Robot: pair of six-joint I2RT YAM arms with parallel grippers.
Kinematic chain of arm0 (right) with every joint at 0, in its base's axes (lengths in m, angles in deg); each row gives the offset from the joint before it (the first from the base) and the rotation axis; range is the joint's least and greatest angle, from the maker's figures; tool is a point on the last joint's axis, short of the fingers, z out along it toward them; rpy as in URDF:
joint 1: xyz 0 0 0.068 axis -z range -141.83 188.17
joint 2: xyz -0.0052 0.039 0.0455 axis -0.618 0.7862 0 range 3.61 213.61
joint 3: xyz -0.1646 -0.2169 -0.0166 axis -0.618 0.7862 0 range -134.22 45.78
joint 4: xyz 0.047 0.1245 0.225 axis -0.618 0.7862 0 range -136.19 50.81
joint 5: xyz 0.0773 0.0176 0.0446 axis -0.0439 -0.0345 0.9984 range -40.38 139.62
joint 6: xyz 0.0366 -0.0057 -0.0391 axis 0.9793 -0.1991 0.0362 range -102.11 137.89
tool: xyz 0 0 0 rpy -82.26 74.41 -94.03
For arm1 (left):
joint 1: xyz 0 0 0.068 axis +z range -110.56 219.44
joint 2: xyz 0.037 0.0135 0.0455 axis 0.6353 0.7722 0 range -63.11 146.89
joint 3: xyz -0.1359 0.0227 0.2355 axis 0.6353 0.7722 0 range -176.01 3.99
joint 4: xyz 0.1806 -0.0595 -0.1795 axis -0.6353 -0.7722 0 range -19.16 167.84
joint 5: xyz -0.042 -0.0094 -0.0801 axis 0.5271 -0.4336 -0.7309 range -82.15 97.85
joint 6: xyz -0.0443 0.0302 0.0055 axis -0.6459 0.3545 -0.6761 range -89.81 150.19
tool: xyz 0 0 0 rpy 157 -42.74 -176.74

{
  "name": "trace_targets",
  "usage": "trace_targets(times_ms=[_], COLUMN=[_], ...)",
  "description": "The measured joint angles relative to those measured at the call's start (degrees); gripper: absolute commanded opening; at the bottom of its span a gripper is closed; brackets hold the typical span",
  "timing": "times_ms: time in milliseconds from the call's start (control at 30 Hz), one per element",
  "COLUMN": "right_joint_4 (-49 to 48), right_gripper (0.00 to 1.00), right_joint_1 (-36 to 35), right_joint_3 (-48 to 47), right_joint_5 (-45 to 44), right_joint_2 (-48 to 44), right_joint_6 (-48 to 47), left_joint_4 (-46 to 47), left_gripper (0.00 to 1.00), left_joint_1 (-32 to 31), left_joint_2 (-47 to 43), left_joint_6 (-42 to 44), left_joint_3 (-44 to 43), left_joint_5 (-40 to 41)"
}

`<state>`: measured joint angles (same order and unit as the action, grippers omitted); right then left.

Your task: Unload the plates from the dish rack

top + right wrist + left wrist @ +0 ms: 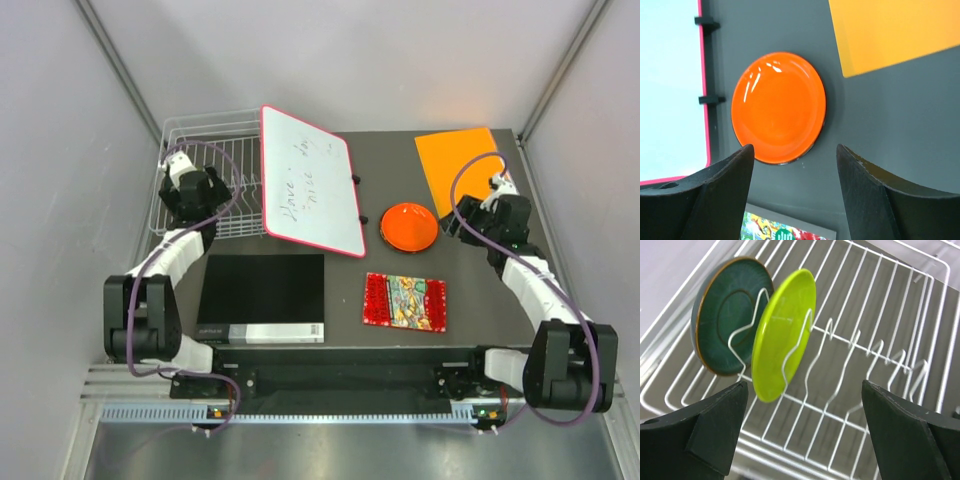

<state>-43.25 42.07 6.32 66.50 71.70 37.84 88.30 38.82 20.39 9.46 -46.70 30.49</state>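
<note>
The white wire dish rack (232,140) stands at the table's far left. In the left wrist view a dark teal plate (727,315) and a lime green plate (782,335) stand upright side by side between the rack's prongs (880,350). My left gripper (805,425) is open and empty, hovering above the rack just short of the green plate; it also shows in the top view (200,195). The plain orange plate (408,227) lies flat on the table. My right gripper (795,175) is open and empty just right of the orange plate (778,107). The dark red patterned plate is not in view.
A pink-edged whiteboard (310,180) leans against the rack's right side. A flat orange sheet (462,165) lies at the far right. A red patterned mat (405,301) lies near the front, and a black box (262,297) lies at the front left.
</note>
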Motion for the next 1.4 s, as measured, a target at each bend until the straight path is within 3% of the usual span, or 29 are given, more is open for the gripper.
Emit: trace_targets(times_ms=[333,533,667,867,900,1033,1400], right_joint_4=[-2.1,-3.7,-4.3,-5.0,-5.1,-5.1,-5.2], right_gripper=[0.66,0.65,0.64,0.64,0.64,0.64,0.64], right_joint_1=[0.0,0.0,0.0,0.0,0.0,0.0,0.0], right_joint_3=[3.3,3.9,3.9,4.2,4.2,4.2,4.6], right_joint_5=[2.1,2.7,2.9,3.0,3.1,3.2,3.8], right_joint_2=[3.4,5.8,6.2,6.6,6.6,6.7,7.2], right_joint_6=[0.2,0.7,0.7,0.7,0.8,0.8,0.8], left_joint_4=[3.4,5.4,5.5,6.1,6.1,6.2,7.5], left_gripper=[0.94,0.72,0.51,0.33,0.23,0.00,0.00], left_joint_1=[2.0,2.2,2.3,2.4,2.4,2.5,2.0], left_joint_2=[8.3,13.7,14.4,14.4,14.4,14.4,11.0], left_joint_6=[2.7,5.0,5.7,6.8,7.0,9.7,15.0], left_joint_3=[-4.4,-5.6,-5.6,-5.6,-5.6,-5.3,-2.4], left_joint_5=[4.5,4.9,5.2,5.9,6.1,6.8,7.7])
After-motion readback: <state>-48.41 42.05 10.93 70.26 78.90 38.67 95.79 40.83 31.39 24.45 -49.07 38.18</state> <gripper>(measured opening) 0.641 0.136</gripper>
